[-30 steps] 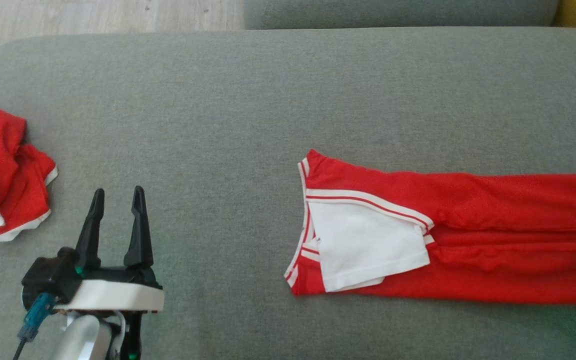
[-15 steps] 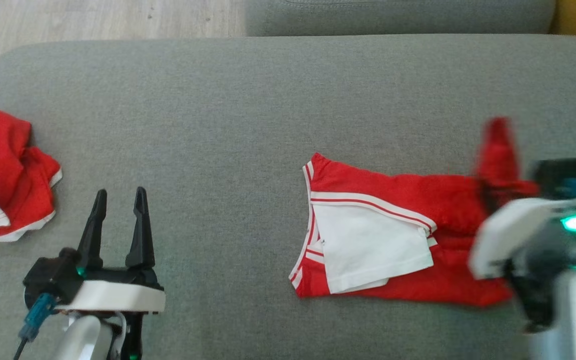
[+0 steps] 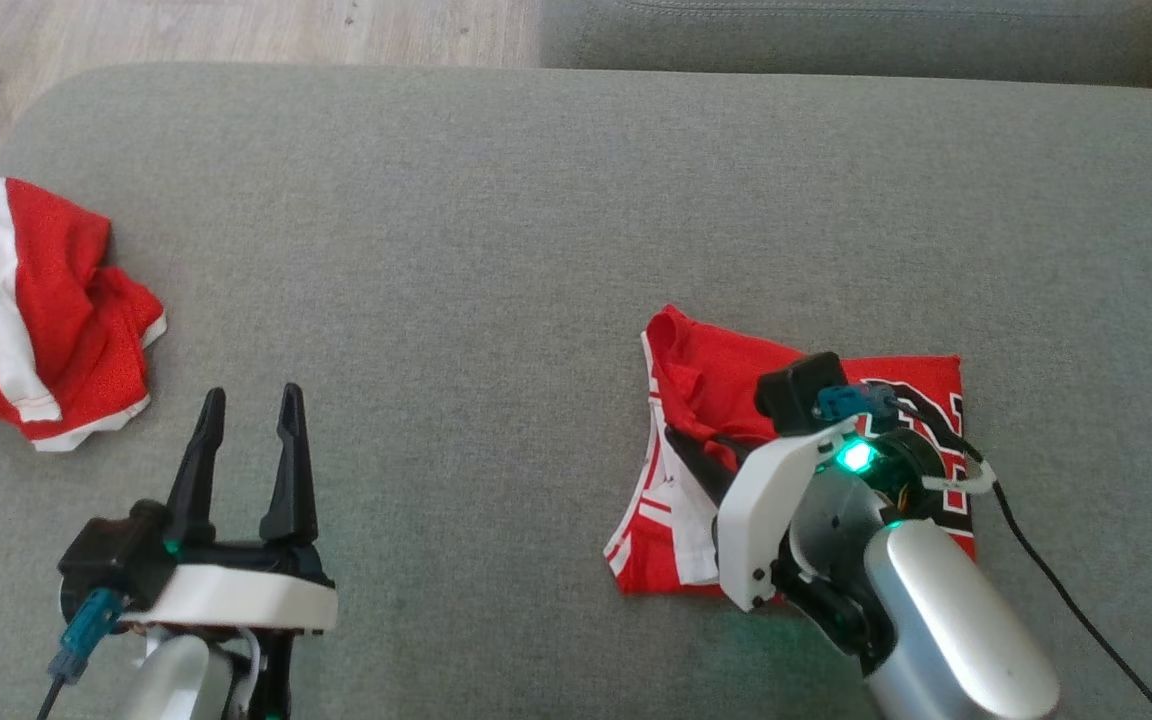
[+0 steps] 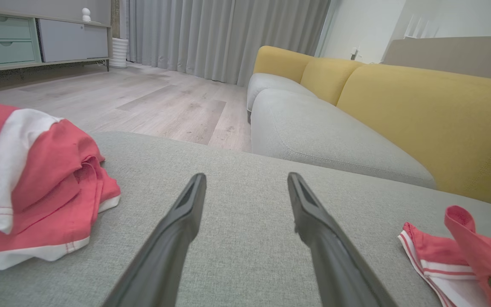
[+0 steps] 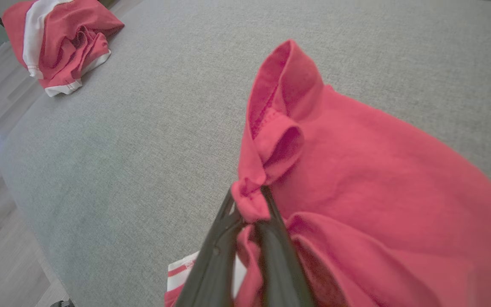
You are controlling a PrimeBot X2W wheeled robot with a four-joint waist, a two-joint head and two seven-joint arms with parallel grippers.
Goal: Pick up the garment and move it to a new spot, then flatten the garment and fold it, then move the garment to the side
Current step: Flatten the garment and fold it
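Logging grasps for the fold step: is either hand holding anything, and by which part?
The right hand pinches the red garment by a bunched bit of its red edge; the left hand is open and holds nothing.

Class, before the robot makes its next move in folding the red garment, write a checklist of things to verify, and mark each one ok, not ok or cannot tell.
1. Right gripper pinching the red garment: ok, jaws shut on a bunched fold.
2. Left gripper free to help: ok, open and empty, above the cushion.
3. Held fold lying flat: not ok, it stands up bunched.
4. Layers beneath aligned: cannot tell, the right arm covers them.
5. Crumpled garment out of the way: ok, apart at the cushion's left end.
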